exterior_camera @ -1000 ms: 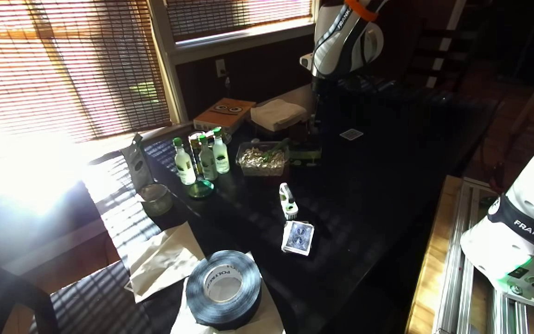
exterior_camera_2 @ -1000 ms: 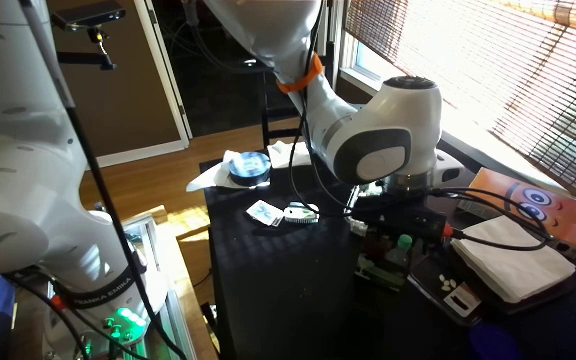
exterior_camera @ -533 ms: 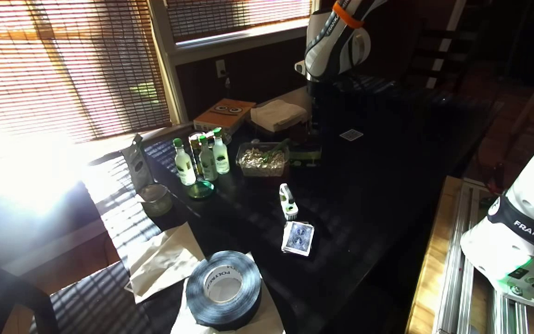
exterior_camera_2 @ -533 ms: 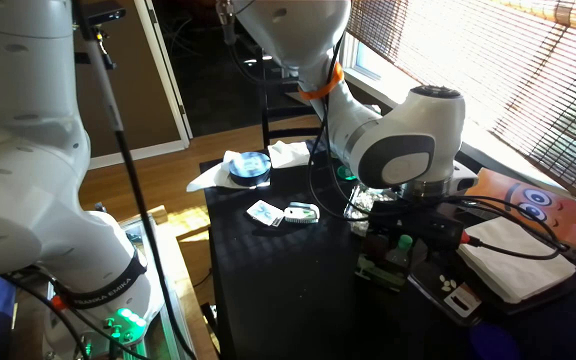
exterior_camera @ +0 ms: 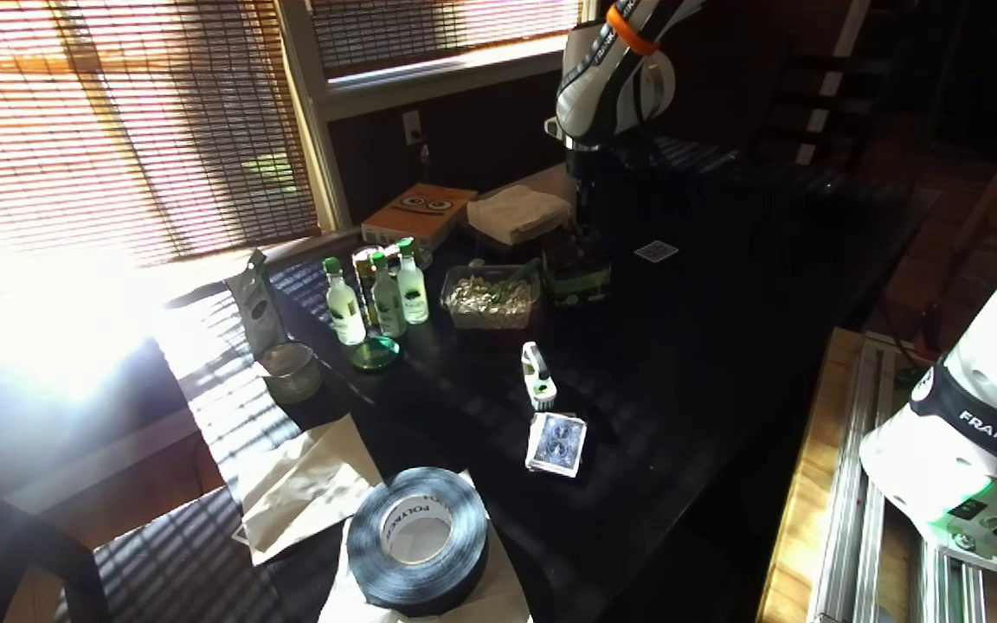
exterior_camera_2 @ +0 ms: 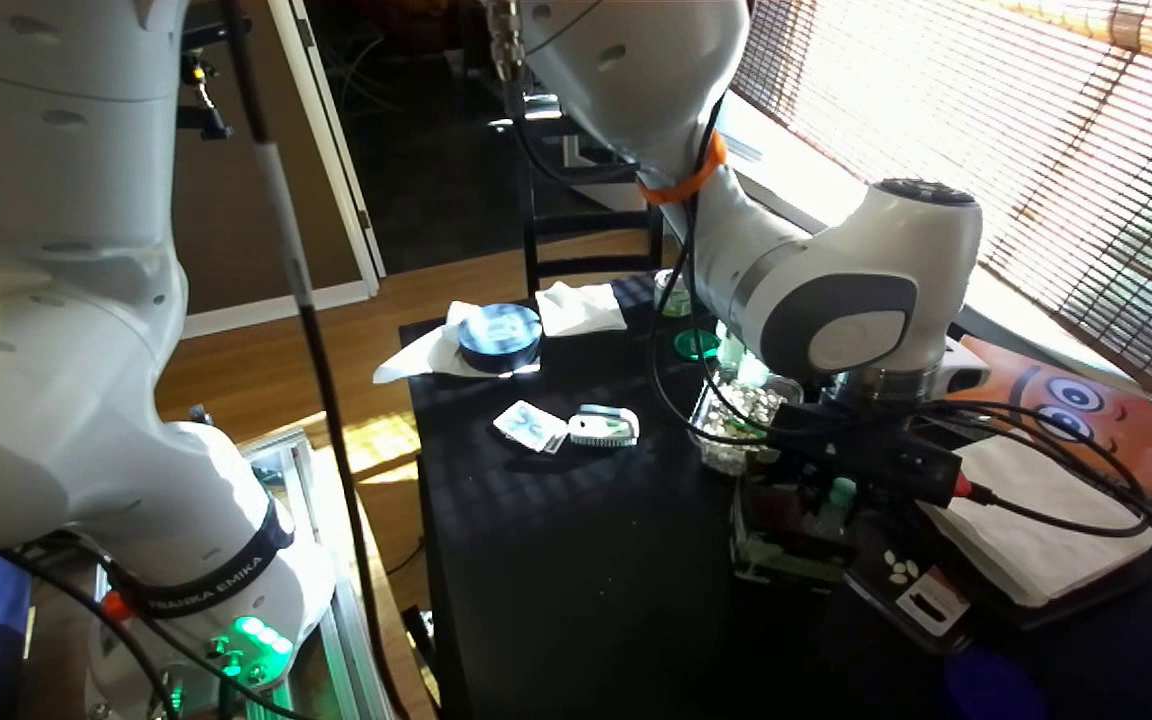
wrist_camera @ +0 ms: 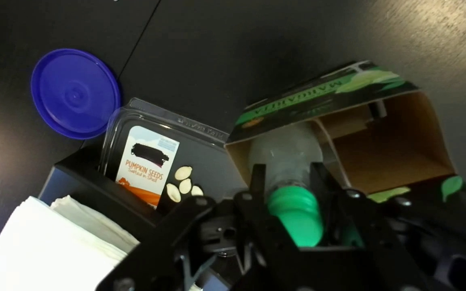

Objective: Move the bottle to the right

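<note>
Partly hidden bottle (wrist_camera: 291, 193), tool (wrist_camera: 289, 169) seemingly gripping it

My hand (wrist_camera: 288, 169) is closer to the napkins (wrist_camera: 43, 246) now, bottle (wrist_camera: 295, 216) and carton (wrist_camera: 318, 101) too, and the pumpkin-seed pack (wrist_camera: 146, 163) budged a bit.

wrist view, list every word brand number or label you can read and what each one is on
"PUMPKIN SEEDS": on the white label
"Salted in Shell": below that, same label
"MARGARITA": upside down, on the carton
Too small or blurred: the label's corner print, smaller marks on the carton, the lettering along the edge of the clear plastic container
No readable text on the bottle
</note>
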Available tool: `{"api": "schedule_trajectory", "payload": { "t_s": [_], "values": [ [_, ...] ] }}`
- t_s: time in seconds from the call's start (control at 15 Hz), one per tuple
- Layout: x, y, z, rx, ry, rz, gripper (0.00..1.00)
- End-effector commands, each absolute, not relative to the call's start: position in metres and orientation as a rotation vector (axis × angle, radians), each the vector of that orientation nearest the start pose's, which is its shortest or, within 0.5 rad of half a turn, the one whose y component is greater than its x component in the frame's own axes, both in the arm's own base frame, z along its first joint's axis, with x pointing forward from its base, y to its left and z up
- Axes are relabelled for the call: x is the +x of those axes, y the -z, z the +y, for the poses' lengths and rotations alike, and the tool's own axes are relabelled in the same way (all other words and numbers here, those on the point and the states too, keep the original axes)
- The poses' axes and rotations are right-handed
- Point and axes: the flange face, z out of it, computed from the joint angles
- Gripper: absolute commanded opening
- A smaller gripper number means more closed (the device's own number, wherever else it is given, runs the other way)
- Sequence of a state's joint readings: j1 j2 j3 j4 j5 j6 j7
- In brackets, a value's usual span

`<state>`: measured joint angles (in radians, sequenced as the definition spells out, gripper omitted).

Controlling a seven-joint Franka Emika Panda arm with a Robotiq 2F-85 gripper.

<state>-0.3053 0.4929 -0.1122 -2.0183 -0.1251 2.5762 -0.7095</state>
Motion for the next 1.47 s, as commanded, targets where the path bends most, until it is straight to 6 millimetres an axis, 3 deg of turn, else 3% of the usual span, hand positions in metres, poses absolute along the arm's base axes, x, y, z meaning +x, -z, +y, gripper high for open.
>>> {"api": "schedule_trajectory", "payload": {
  "t_s": [0.0, 0.2, 0.6, 1.0, 1.2, 1.4],
  "values": [
    [0.565, -0.221, -0.251, -3.178, -0.007, -0.615, 0.06],
    [0.558, -0.250, -0.255, -3.164, -0.001, -0.577, 0.07],
    [0.558, -0.331, -0.275, -3.182, 0.107, -0.466, 0.07],
    [0.562, -0.403, -0.276, -3.220, 0.171, -0.463, 0.07],
    [0.564, -0.427, -0.266, -3.181, 0.273, -0.453, 0.07],
    [0.573, -0.432, -0.235, -3.125, 0.344, -0.489, 0.07]
  ]
}}
